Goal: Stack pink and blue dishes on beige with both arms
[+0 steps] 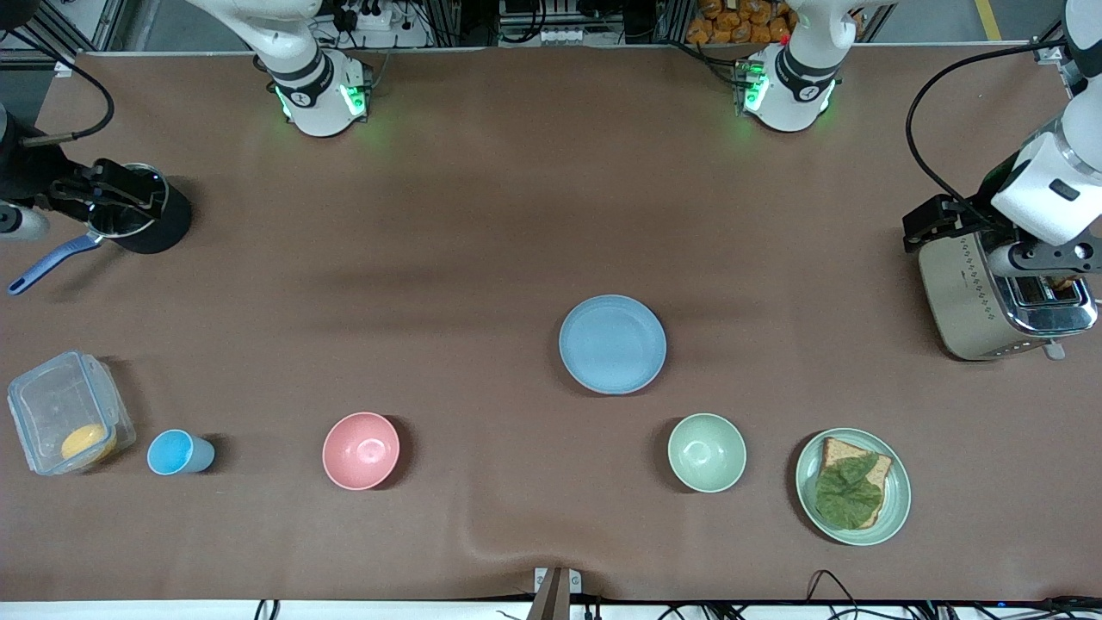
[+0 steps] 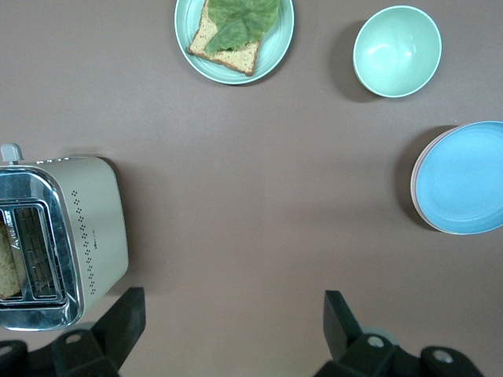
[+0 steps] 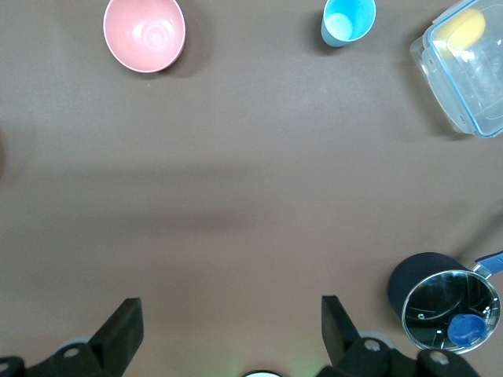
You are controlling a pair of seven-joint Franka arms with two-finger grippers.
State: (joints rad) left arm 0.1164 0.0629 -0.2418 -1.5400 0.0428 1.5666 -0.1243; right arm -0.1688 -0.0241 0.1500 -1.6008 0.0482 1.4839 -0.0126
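My left pincer [image 2: 228, 330] hangs wide open over the table [image 1: 482, 258] at the left arm's end, beside the toaster [image 1: 1003, 297]. My right pincer [image 3: 228, 330] hangs equally wide over the right arm's end, beside the black pot [image 1: 138, 211]. Neither holds anything, and both stand well apart from the plates, so I judge the stacking done and the arms parked out of the way.

The blue plate [image 1: 612, 344] lies flat near the table's middle. In the left wrist view a thin pink edge [image 2: 414, 181] shows just under its rim, so the pink plate seems to sit beneath it. I cannot make out the beige plate, but if it is there it lies lowest, hidden by the equal-sized plates above.

By my count there is one stack, two bowls, the pink bowl [image 1: 361, 450] and the green bowl [image 1: 707, 452], one blue cup [image 1: 176, 452], one green plate [image 1: 895, 508] carrying bread [image 1: 839, 452] and a leaf [image 1: 848, 495], and one clear lidded box [image 1: 69, 413].
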